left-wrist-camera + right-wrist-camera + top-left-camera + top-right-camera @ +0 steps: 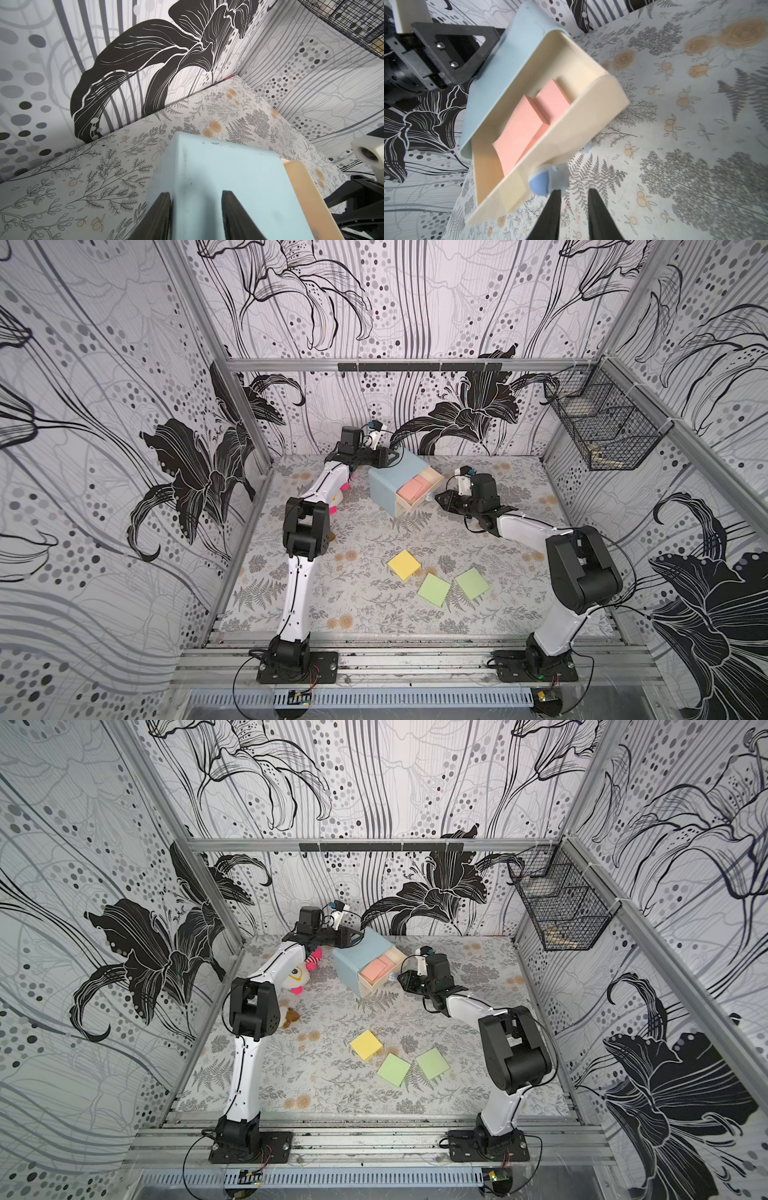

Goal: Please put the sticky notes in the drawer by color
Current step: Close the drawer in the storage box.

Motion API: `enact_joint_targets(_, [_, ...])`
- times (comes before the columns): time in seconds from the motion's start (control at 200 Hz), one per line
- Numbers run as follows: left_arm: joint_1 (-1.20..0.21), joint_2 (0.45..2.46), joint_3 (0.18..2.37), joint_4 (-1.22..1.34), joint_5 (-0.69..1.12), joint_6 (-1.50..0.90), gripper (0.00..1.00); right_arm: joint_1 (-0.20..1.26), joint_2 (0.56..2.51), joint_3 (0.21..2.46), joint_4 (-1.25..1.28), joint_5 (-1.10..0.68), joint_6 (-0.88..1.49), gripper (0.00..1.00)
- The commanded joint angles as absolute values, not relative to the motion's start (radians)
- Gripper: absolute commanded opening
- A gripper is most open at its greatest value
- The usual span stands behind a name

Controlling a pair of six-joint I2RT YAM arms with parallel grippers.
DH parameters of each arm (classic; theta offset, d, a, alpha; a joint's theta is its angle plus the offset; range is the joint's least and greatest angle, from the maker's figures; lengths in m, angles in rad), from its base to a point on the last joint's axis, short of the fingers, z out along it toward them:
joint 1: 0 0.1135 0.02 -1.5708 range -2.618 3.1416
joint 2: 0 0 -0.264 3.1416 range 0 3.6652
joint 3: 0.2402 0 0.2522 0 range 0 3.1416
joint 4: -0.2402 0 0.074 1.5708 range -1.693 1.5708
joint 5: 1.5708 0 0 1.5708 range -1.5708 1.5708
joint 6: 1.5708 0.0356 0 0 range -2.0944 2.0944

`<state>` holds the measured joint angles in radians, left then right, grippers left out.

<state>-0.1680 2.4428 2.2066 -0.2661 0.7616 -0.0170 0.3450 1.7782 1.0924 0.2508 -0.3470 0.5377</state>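
Observation:
The drawer [384,485] [347,969] is a pale-blue chest standing at the back of the table. Its top cream tray [591,108] is pulled out and holds pink sticky notes [411,490] [529,124]. A yellow pad [404,564] [366,1044] and two green pads [434,590] [472,583] lie on the table in front. My left gripper [392,456] [196,192] straddles the chest's [218,166] back top corner, jaws apart. My right gripper [438,497] [574,190] hangs by the tray's front. A narrow gap between its jaws holds nothing, and the blue knob [539,184] touches one fingertip.
A plush toy [299,977] and a small brown figure [291,1016] lie beside the left arm. A black wire basket [602,427] hangs on the right wall. The back wall stands close behind the chest.

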Motion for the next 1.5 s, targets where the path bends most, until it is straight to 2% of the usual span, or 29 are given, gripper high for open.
enact_joint_targets(0.0, [-0.216, 2.462, 2.156, -0.378, 0.804, 0.000, 0.45, 0.372, 1.817, 1.158, 0.244, -0.377, 0.543, 0.28])
enact_joint_targets(0.29, [-0.229, 2.450, 2.126, -0.391, 0.813, 0.021, 0.44, 0.382, 1.845, 1.220, 0.244, -0.370, 0.538, 0.26])
enact_joint_targets(0.596, [-0.236, 2.428, 2.100, -0.401, 0.822, 0.034, 0.44, 0.388, 1.981, 1.358, 0.261, -0.418, 0.571, 0.26])
enact_joint_targets(0.721, [-0.236, 2.415, 2.093, -0.396, 0.805, 0.037, 0.45, 0.390, 1.954, 1.339, 0.269, -0.406, 0.572, 0.25])
enact_joint_targets(0.796, [-0.236, 2.392, 2.073, -0.360, 0.789, 0.015, 0.55, 0.388, 1.898, 1.284, 0.260, -0.351, 0.553, 0.27])
enact_joint_targets(0.866, [-0.236, 2.349, 2.031, -0.284, 0.740, -0.034, 0.60, 0.387, 1.840, 1.221, 0.248, -0.306, 0.532, 0.33])
enact_joint_targets(0.946, [-0.236, 2.281, 1.967, -0.168, 0.663, -0.086, 0.74, 0.388, 1.772, 1.141, 0.236, -0.270, 0.515, 0.39])
enact_joint_targets(1.021, [-0.237, 2.218, 1.911, -0.052, 0.597, -0.139, 0.79, 0.388, 1.704, 1.055, 0.238, -0.237, 0.507, 0.44])
enact_joint_targets(1.187, [-0.238, 2.117, 1.884, 0.052, 0.483, -0.225, 0.89, 0.388, 1.571, 0.886, 0.258, -0.185, 0.504, 0.51])
enact_joint_targets(1.332, [-0.248, 1.963, 1.710, 0.188, 0.329, -0.274, 1.00, 0.397, 1.511, 0.803, 0.279, -0.190, 0.500, 0.59])
enact_joint_targets(1.492, [-0.279, 1.751, 1.414, 0.305, 0.156, -0.312, 0.97, 0.422, 1.500, 0.795, 0.280, -0.184, 0.477, 0.70])
